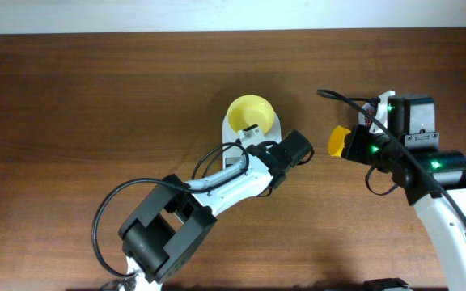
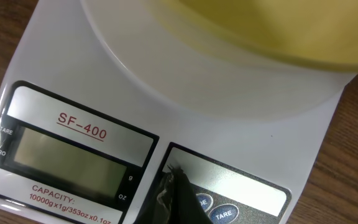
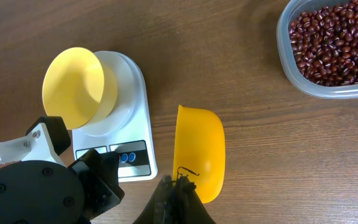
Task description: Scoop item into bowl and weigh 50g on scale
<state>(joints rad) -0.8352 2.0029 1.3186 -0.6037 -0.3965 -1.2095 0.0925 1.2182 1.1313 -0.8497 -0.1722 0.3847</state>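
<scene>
the left hand [image 2: 174,198], pressed together, is pointing at the scale [image 2: 247,143] buttons [image 2: 222,213], with the bowl [image 2: 260,31] sitting just beyond. the right wrist and overhead views are showing the beans [image 3: 337,40] in a clear container [image 3: 328,92], up-right of the right hand [image 3: 178,190], which is pinching the yellow scoop [image 3: 199,146].

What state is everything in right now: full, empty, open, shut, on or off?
scale: display blank.
bowl: empty, sitting on the scale.
right gripper: shut on the scoop.
scoop: empty.
container: open, holding beans.
left gripper: shut, tip by the scale's buttons.
</scene>
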